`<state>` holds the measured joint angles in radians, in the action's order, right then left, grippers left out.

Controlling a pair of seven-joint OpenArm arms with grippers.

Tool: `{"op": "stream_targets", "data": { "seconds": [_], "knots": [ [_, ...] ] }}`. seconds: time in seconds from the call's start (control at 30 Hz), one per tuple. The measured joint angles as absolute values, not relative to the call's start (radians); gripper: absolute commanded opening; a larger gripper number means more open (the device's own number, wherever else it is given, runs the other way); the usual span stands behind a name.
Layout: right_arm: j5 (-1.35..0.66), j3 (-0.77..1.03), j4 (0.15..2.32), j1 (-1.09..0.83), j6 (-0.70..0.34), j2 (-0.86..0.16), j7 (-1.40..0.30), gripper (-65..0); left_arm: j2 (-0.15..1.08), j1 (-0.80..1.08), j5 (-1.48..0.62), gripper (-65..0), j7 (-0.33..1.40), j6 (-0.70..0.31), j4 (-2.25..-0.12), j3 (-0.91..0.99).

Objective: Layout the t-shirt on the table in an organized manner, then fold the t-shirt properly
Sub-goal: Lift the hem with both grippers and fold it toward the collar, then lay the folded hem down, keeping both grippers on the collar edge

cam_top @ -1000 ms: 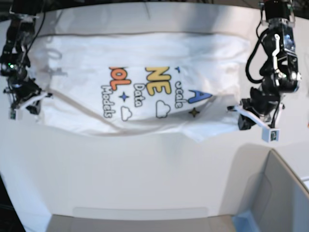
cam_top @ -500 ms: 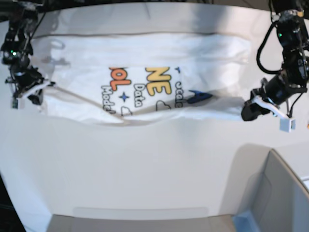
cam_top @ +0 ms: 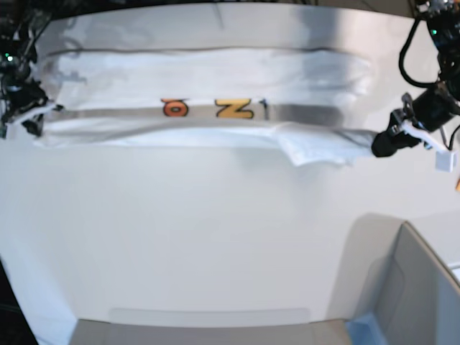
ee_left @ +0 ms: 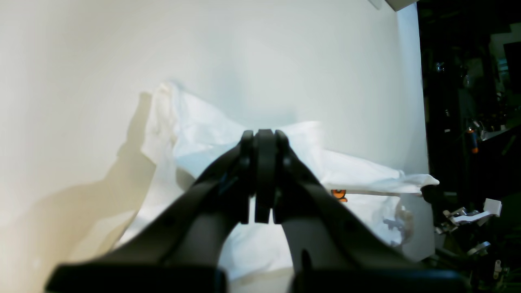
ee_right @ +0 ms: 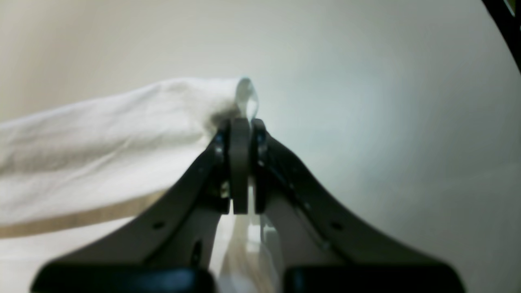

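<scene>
Gripping both ends of the t-shirt (cam_top: 208, 79): left end effector (cam_top: 381, 146) is clamped shut on cloth at one end, right end effector (cam_top: 30, 121) clamped shut on cloth at the other. Shirt stretches between the two as a long band on the white worktop (cam_top: 215, 237), front edge lifted and folded over toward the back. Only a thin strip of print shows between the layers, orange and yellow letter tops. Left wrist view: fingers (ee_left: 260, 175) pressed together, white cloth (ee_left: 203, 134) bunched just ahead of and below the tips, an orange bit of print to the right. Right wrist view: fingers (ee_right: 240, 162) closed, a fold of shirt (ee_right: 122, 122) running off to the left from the tips, a small loop of cloth sticking up just past them. Grey bin (cam_top: 417, 287) sits well apart from the left end effector, at the near corner.
</scene>
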<state>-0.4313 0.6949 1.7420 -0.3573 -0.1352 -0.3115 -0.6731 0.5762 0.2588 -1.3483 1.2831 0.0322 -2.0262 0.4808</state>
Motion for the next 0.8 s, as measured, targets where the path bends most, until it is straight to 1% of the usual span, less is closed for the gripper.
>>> {"op": "stream_targets", "data": {
  "seconds": [0.2,0.37,0.53,0.7,0.8],
  "knots": [
    [-0.431,0.697,1.742,-0.386,-0.135,-0.312,-0.672,-65.0,0.568,0.324,-1.349,-65.0,1.285,0.032,-2.026,0.481],
    [-0.430,0.697,1.742,-0.402,-0.135,-0.312,-0.673,-65.0,0.568,0.381,-1.408,-65.0,1.283,0.028,-2.026,0.481],
    [-0.429,0.697,1.742,-0.405,-0.135,-0.312,-0.673,-65.0,0.568,0.402,-1.409,-65.0,1.282,0.028,-2.026,0.481],
    [-0.287,0.696,1.741,-0.410,-0.139,-0.308,-0.673,-65.0,0.568,0.430,-1.415,-65.0,1.282,0.028,-2.027,0.481],
    [-0.253,0.697,1.736,-0.398,-0.139,-0.307,-0.673,-65.0,0.568,0.449,-1.416,-65.0,1.282,0.028,-2.028,0.481]
  ]
}}
